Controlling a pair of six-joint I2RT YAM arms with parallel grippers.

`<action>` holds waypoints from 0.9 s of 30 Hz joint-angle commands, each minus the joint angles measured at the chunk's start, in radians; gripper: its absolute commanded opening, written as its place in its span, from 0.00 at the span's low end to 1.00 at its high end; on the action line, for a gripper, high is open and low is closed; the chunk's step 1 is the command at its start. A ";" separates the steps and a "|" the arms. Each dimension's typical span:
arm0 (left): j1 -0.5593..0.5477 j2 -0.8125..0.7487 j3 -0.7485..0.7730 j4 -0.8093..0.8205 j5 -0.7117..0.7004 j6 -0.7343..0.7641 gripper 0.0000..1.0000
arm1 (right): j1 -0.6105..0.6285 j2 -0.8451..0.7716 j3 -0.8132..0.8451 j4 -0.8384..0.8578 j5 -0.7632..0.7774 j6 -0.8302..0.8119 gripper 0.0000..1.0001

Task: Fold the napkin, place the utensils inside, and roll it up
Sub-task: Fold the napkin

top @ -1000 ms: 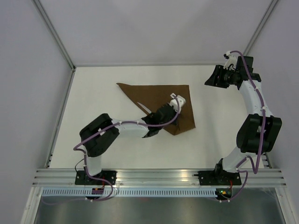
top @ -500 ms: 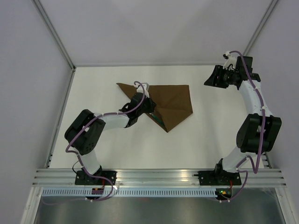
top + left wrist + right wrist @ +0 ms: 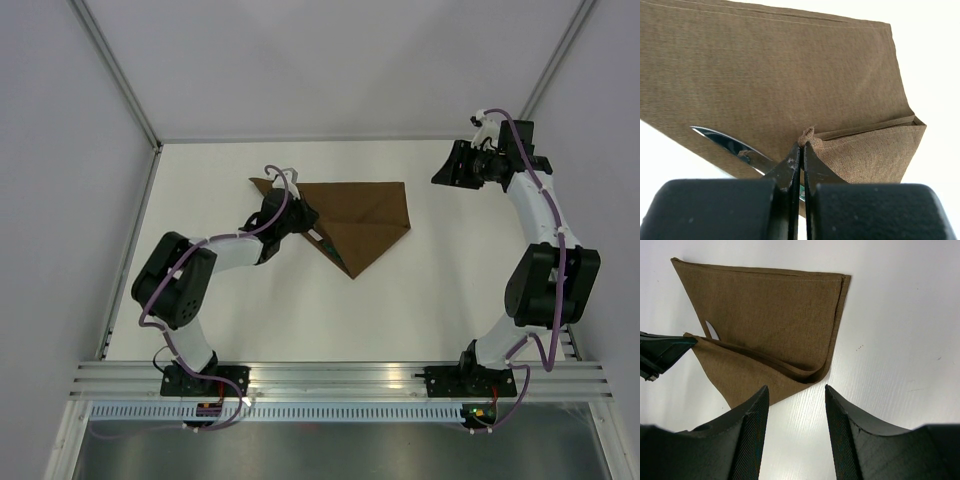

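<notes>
**A:** Where is the cloth lying?

**B:** The large dark-brown matte fabric napkin is lying on the white table, toward its far side and roughly midway between my two arms. It is sitting folded into an angular shape, with one pointed end aiming back toward my bases.

**A:** What are your left fingers doing?

**B:** My left fingers are pressing tightly together on a corner of the napkin's upper layer, at the cloth's left side. A small tuft of brown fabric is poking up just above the tips. The layer I am pinching is stretching across the one beneath it, and a soft rounded fold is showing at its right end.

**A:** Is any cutlery showing?

**B:** A slim, shiny metal utensil with a pointed, blade-like tip is lying on the napkin's lower layer along its near-left edge, just beside my left fingers. I cannot tell how much of it is lying under the upper layer.

**A:** And the other side?

**B:** My right fingers are standing wide apart and gripping nothing. They are hovering over bare table near the napkin's far-right corner, pointing toward the cloth without touching it.
</notes>
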 commanded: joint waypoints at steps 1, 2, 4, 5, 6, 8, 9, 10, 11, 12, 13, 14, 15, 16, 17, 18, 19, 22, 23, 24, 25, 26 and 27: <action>0.022 -0.024 0.000 0.004 0.035 -0.042 0.02 | 0.010 0.011 0.007 0.015 0.010 0.009 0.54; 0.023 -0.022 -0.001 0.000 0.033 -0.040 0.02 | 0.015 0.012 0.006 0.015 0.013 0.009 0.55; 0.034 -0.022 -0.001 -0.008 0.032 -0.043 0.02 | 0.018 0.012 0.006 0.014 0.015 0.006 0.55; 0.037 -0.021 -0.001 -0.008 0.033 -0.045 0.02 | 0.021 0.014 0.006 0.014 0.018 0.008 0.54; 0.040 -0.019 -0.001 -0.011 0.032 -0.045 0.02 | 0.022 0.017 0.006 0.014 0.019 0.006 0.55; 0.050 -0.016 -0.001 -0.016 0.032 -0.046 0.02 | 0.029 0.017 0.007 0.012 0.021 0.003 0.54; 0.051 -0.013 0.002 -0.017 0.033 -0.045 0.02 | 0.030 0.018 0.007 0.012 0.024 0.003 0.55; 0.054 -0.012 0.002 -0.026 0.032 -0.046 0.02 | 0.032 0.020 0.007 0.011 0.024 0.003 0.55; 0.056 -0.012 0.003 -0.028 0.029 -0.045 0.02 | 0.035 0.021 0.007 0.011 0.027 0.000 0.54; 0.057 -0.010 0.003 -0.028 0.029 -0.043 0.02 | 0.036 0.023 0.007 0.011 0.027 0.000 0.55; 0.060 -0.010 0.005 -0.035 0.027 -0.045 0.02 | 0.038 0.023 0.009 0.009 0.028 -0.001 0.54; 0.063 -0.007 0.007 -0.039 0.027 -0.042 0.02 | 0.041 0.024 0.009 0.009 0.031 -0.003 0.55; 0.063 -0.004 0.013 -0.043 0.027 -0.040 0.02 | 0.042 0.026 0.009 0.009 0.032 -0.001 0.55; 0.068 0.001 0.014 -0.049 0.027 -0.042 0.02 | 0.045 0.028 0.010 0.008 0.033 -0.003 0.55; 0.069 0.004 0.016 -0.052 0.027 -0.040 0.02 | 0.047 0.029 0.009 0.006 0.033 -0.003 0.55; 0.073 0.005 0.019 -0.052 0.030 -0.042 0.02 | 0.049 0.032 0.009 0.005 0.033 -0.004 0.55; 0.076 0.008 0.019 -0.055 0.030 -0.040 0.02 | 0.052 0.032 0.009 0.003 0.035 -0.007 0.55; 0.085 0.014 0.020 -0.056 0.035 -0.043 0.02 | 0.053 0.037 0.009 0.003 0.038 -0.009 0.55; 0.086 0.016 0.023 -0.063 0.037 -0.043 0.02 | 0.056 0.037 0.010 0.003 0.038 -0.009 0.55; 0.088 0.019 0.028 -0.068 0.037 -0.042 0.02 | 0.058 0.040 0.010 0.003 0.039 -0.009 0.55; 0.091 0.021 0.031 -0.071 0.037 -0.042 0.02 | 0.061 0.040 0.010 0.003 0.041 -0.011 0.55; 0.093 0.022 0.033 -0.075 0.038 -0.040 0.02 | 0.061 0.041 0.010 0.003 0.041 -0.012 0.55; 0.094 0.024 0.036 -0.080 0.037 -0.040 0.02 | 0.062 0.044 0.012 0.002 0.042 -0.012 0.55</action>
